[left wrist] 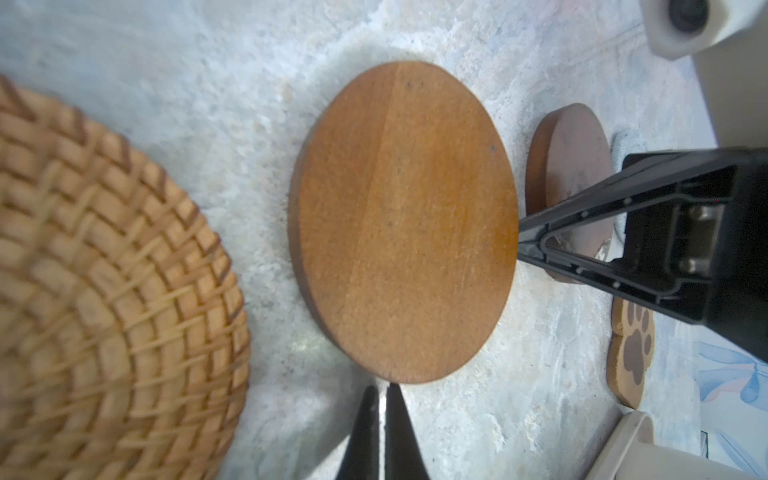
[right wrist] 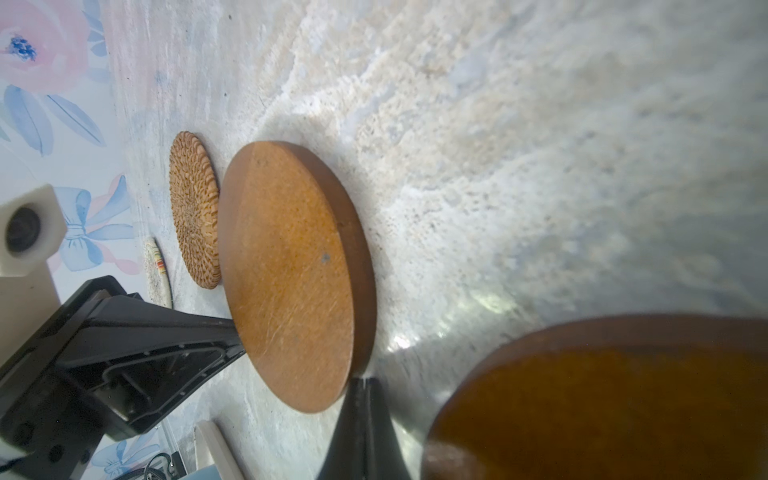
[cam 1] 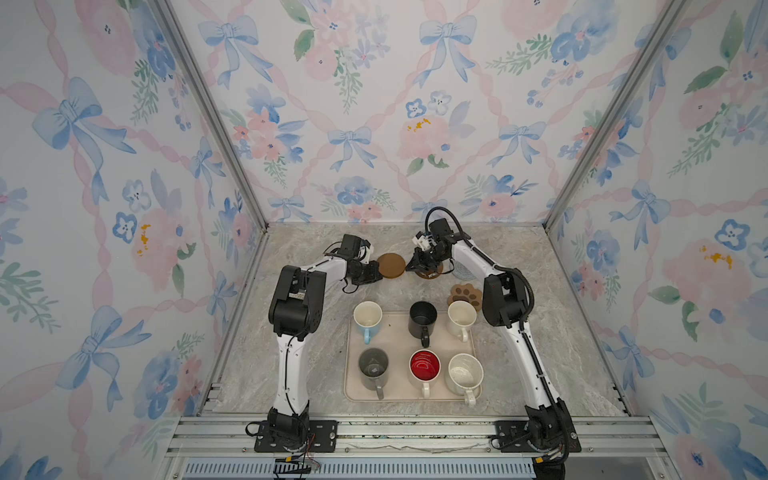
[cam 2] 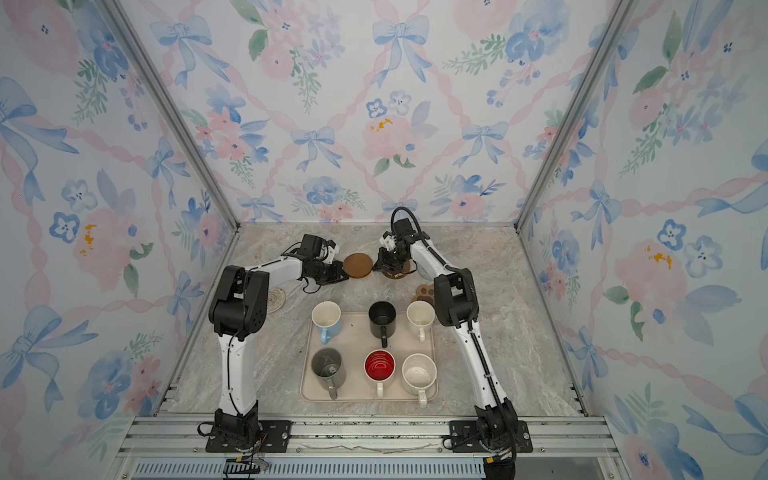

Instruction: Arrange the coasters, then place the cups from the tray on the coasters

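The plain brown disc coaster lies flat on the marble behind the tray. My left gripper is shut, with its tips against the disc's left edge. My right gripper is also shut and meets the opposite edge. Neither holds anything. The glossy dark-brown disc lies under the right gripper. The tan rattan coaster is left of the plain disc, hidden in both top views. Several cups stand on the tray, among them a black one.
The grey-blue woven coaster and the paw coaster lie at the back right. The cream crochet coaster is beside the left arm. Papered walls close in the table on three sides.
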{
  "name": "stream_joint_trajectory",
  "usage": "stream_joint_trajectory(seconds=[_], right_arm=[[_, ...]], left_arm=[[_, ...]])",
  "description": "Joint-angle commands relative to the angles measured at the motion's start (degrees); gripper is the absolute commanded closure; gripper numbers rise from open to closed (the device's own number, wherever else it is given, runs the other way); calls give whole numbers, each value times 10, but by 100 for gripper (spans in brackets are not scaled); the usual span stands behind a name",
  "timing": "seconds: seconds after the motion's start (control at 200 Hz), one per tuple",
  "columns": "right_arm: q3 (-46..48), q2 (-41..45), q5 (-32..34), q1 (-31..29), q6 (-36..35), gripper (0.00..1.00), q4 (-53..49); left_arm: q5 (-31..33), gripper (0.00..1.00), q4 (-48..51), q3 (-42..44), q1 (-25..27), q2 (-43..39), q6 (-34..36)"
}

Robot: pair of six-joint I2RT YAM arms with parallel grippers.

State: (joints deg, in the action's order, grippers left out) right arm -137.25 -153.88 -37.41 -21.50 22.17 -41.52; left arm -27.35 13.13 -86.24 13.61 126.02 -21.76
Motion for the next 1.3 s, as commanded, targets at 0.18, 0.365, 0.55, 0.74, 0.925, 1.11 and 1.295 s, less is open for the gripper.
stream_joint_trajectory(seconds=[0.18, 0.365, 0.55, 0.74, 0.925, 1.11, 1.295], right_arm=[[17, 8, -8, -5, 6, 100, 16], [58, 54, 3, 4, -1, 100, 29], [118, 117, 0, 12, 3, 100, 68], [176, 175, -2, 16, 9, 100, 107], [280, 249, -2, 28, 36, 100, 186], [346, 300, -23, 32, 56, 100, 242], [368, 321, -23, 31, 53, 100, 250]], left_arm=[[21, 100, 6, 8, -7, -35, -5], [31, 100, 6, 34, -15, -93, 1], [71, 100, 7, 46, -23, -140, 5], [101, 100, 6, 38, -51, -125, -7], [122, 100, 6, 17, -67, -76, -16], [132, 100, 6, -8, -67, -40, -20], [139, 100, 7, -10, -67, -22, -19]])
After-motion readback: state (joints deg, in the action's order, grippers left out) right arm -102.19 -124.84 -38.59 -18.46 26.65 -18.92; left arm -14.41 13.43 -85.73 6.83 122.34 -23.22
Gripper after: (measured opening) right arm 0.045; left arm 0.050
